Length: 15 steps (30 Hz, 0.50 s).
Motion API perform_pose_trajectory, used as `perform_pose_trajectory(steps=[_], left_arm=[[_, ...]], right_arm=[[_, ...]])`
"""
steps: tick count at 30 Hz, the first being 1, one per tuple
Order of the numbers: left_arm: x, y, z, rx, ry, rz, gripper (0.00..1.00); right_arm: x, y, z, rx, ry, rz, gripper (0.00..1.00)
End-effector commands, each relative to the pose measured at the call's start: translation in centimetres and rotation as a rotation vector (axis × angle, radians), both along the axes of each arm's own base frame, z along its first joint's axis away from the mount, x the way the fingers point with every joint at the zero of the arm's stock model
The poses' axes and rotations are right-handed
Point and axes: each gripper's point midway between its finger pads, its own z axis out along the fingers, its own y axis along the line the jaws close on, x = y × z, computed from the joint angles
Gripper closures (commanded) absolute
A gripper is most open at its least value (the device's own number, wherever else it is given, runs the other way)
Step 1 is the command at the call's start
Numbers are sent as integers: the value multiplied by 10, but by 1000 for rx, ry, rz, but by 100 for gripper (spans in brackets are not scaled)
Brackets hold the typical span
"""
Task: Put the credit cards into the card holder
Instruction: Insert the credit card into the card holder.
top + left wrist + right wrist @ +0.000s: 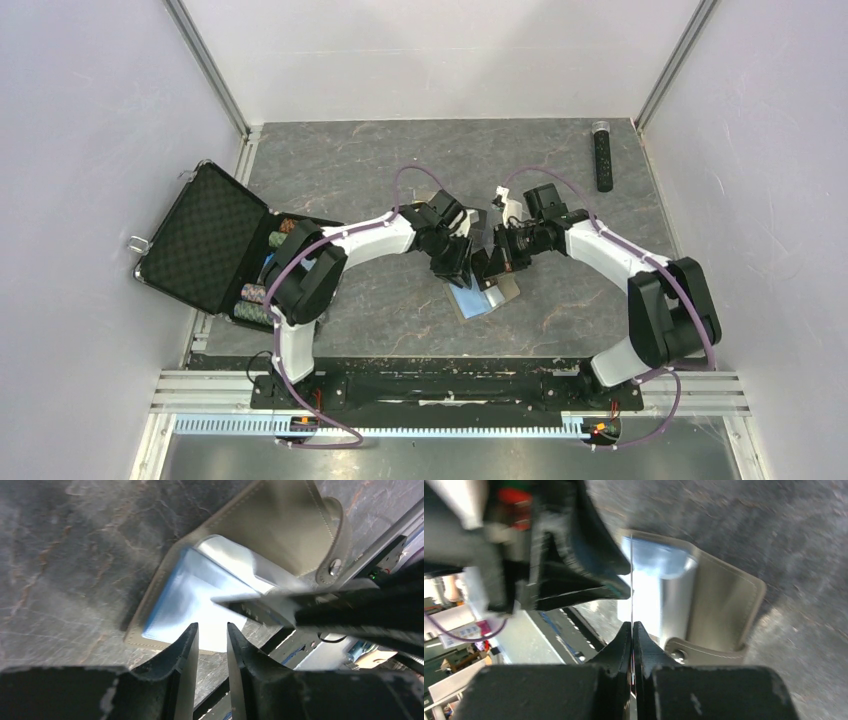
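1. From above, the two arms meet over the middle of the table [400, 325]. The card holder [487, 300] lies open there, light blue inside up. The left gripper [452, 270] is over its left part and the right gripper [492, 268] just beside it on the right. An open black case [200, 235] stands at the table's left edge, well apart from them.
2. In the left wrist view, the left gripper's fingers [187, 647] stand partly apart with nothing between them, above the near edge of the blue pocket. The taupe cover with its snap tab [334, 567] folds up on the far right. The right gripper reaches in from the right with a thin credit card [236, 599] over the blue lining.
3. In the right wrist view, the right gripper's fingers are pressed together on the card, seen edge-on as a thin line pointing at the pocket. Whether the card's far edge is inside the pocket cannot be told.
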Motion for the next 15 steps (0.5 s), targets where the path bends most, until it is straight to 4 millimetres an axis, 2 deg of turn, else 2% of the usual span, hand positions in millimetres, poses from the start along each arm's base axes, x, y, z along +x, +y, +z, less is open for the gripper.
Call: perform_pose_trajectory(steps=[1, 4, 7, 11, 15], left_arm=[[4, -17, 7, -21, -43, 19, 69], [-2, -13, -4, 35, -40, -9, 72], [-3, -4, -7, 86, -56, -7, 76], [-5, 5, -9, 124, -71, -3, 78], [-9, 9, -19, 166, -50, -14, 82]], right_arm=[[3, -23, -23, -169, -16, 1, 100], [1, -27, -34, -189, -1, 0, 100], [-1, -28, -43, -199, 11, -2, 100], [1, -25, -48, -178, 12, -8, 100], [-2, -22, -52, -154, 39, 4, 100]])
